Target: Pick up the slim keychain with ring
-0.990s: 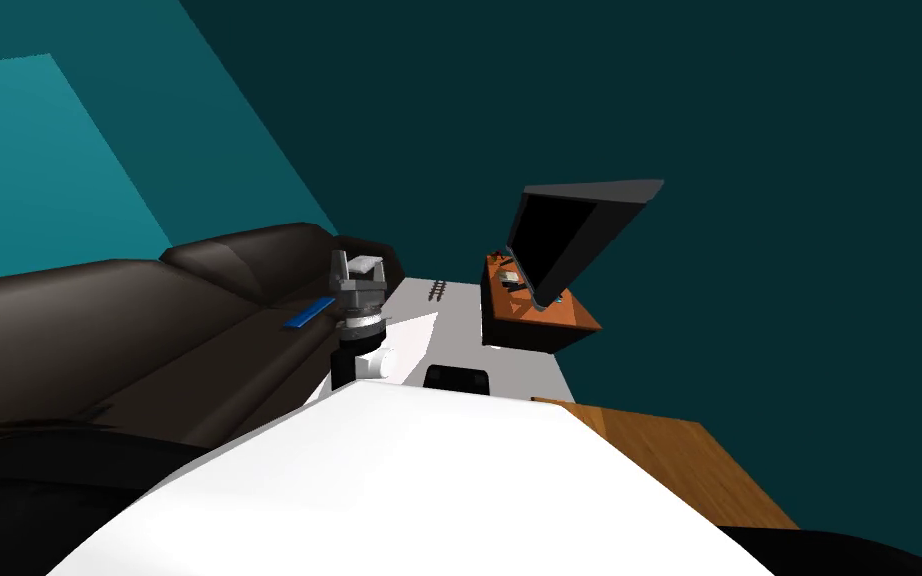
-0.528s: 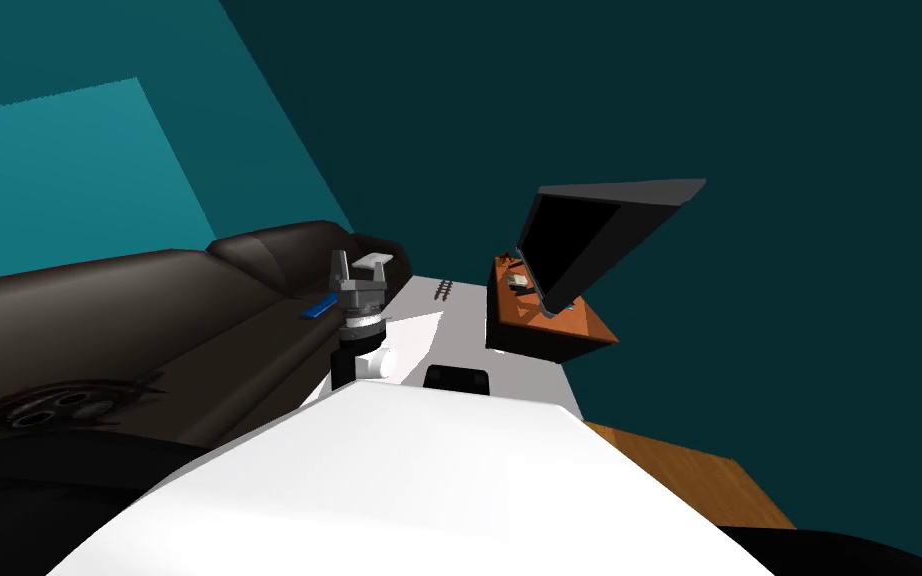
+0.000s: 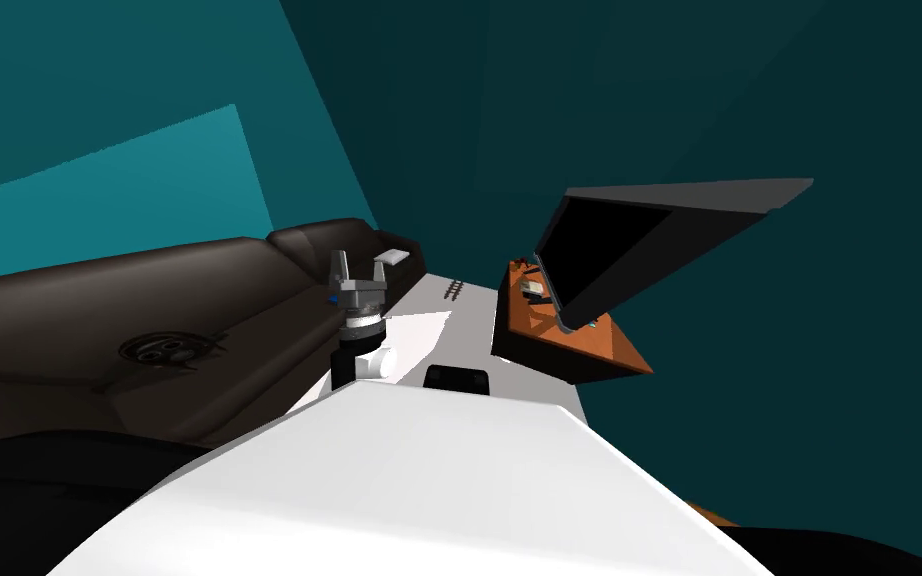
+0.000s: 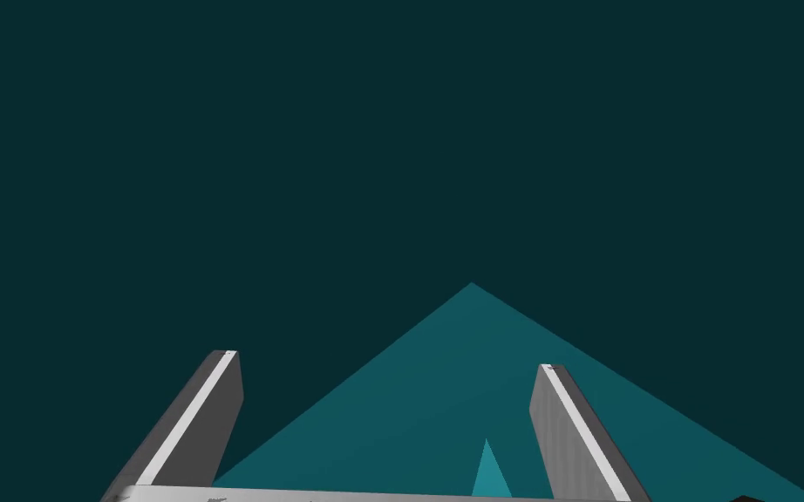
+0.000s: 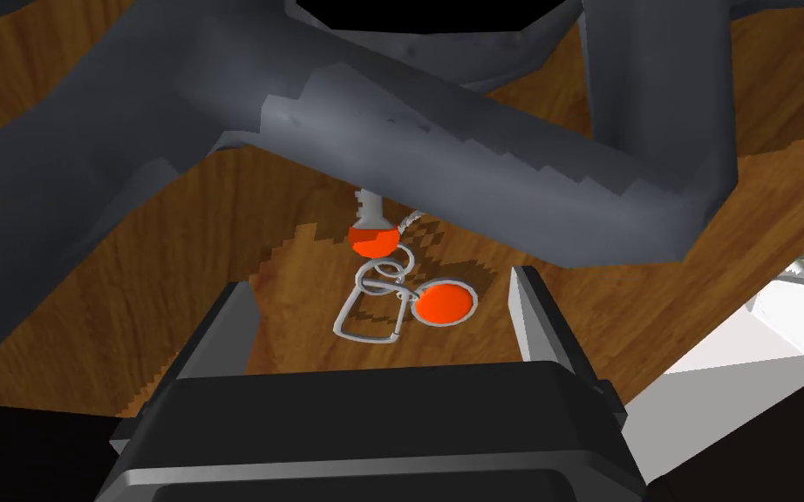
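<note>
**Keychain sits between my spread right fingers, with a grey bar close above it**

My right gripper [image 5: 383,324] looks down on a wooden surface [image 5: 130,288]. Its fingers [image 5: 233,329] are spread wide and hold nothing. The keychain [image 5: 389,288] lies flat on the wood just ahead of the gripper, between the two fingers and touching neither.

Taking the gripper's heading as 12 o'clock, the keychain's long axis runs almost 6 to 12. The carabiner clip [image 5: 371,319] is at the near end and the orange-headed key [image 5: 369,234] points away at the far end. A loose orange disc [image 5: 444,305] splays off toward 3 o'clock.

What could go wrong, as I judge it:
- A thick grey bar [image 5: 444,148] crosses just above the far end, and going deeper could knock the fingers against it.
- The wire is thin and lies flat, so fingers that stop high would shut on air.
- The disc sits nearer one finger, so that finger may push it first and swing the whole bunch aside.
- If only the disc is pinched, the rest will dangle.

My left gripper [image 3: 359,266] is raised at 12 o'clock from my chest, beside the dark sofa [image 3: 149,300]. Its fingers [image 4: 208,410] are wide apart and empty.
</note>
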Available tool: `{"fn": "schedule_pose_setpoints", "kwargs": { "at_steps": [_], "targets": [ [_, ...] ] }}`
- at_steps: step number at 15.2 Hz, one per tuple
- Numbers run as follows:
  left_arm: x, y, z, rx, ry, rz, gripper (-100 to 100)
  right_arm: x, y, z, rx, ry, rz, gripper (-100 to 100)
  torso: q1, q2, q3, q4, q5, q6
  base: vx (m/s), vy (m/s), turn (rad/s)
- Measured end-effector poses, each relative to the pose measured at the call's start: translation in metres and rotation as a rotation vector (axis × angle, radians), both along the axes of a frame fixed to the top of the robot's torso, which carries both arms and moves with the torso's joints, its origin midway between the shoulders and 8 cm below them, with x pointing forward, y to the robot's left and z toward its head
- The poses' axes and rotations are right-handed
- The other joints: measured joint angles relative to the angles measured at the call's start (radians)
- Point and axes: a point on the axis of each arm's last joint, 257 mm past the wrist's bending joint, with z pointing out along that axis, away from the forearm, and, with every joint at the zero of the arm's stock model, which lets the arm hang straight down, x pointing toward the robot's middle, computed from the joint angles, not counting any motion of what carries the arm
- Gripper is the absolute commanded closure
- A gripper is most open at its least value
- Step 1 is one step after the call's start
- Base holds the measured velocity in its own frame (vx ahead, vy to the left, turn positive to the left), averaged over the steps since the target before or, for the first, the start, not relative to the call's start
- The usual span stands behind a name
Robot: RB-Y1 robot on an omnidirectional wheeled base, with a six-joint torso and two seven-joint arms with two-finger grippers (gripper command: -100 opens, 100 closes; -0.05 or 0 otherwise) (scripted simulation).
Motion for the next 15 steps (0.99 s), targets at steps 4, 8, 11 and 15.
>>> {"fn": "schedule_pose_setpoints", "kwargs": {
  "at_steps": [4, 8, 11, 15],
  "targets": [
    [0.0, 0.0, 0.0, 0.0, 0.0, 0.0, 0, -0.005, 0.01, -0.011, 0.001, 0.01, -0.011, -100, 0.0, 0.004, 0.002, 0.001, 0.0, 0.0, -0.027, -0.038, 0.059],
    [0.0, 0.0, 0.0, 0.0, 0.0, 0.0, 0, -0.003, 0.022, -0.022, -0.001, 0.009, -0.017, 100, 0.001, 0.004, 0.002, 0.001, 0.0, 0.001, -0.024, -0.031, 0.019],
    [0.0, 0.0, 0.0, 0.0, 0.0, 0.0, 0, -0.002, 0.021, -0.022, -0.001, 0.009, -0.017, 100, 0.003, 0.002, 0.001, 0.0, 0.0, 0.0, 0.0, 0.0, 0.0],
    [0.0, 0.0, 0.0, 0.0, 0.0, 0.0, 0, -0.007, 0.007, -0.006, -0.004, 0.013, -0.005, 100, 0.009, -0.001, -0.001, -0.001, 0.002, 0.001, 0.042, 0.057, -0.079]
  ]
}}
